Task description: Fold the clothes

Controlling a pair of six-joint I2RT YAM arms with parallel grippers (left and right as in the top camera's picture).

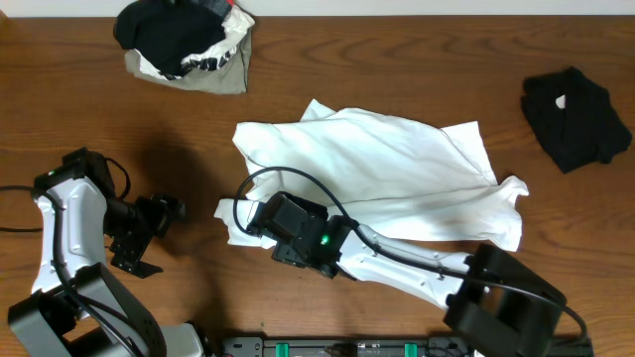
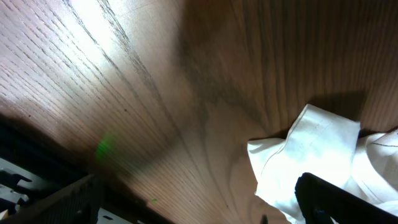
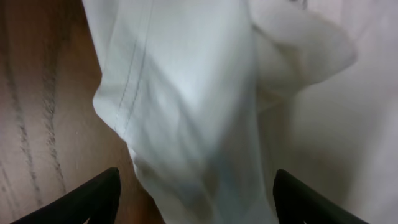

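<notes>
Where white T-shirt (image 1: 397, 169) bunches, right claw (image 3: 198, 202) straddles it.

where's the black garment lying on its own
In the overhead view the black garment lies on the right side of the table, toward the far edge, apart from the white T-shirt spread in the middle.

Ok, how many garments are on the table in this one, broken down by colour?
Plain white T-shirt: 1
Black: 2, the lone black garment at the right and the piled black garment at the top left
White garment with black print: 1
Olive-grey garment: 1
Total: 5, as far as the pile shows
</notes>
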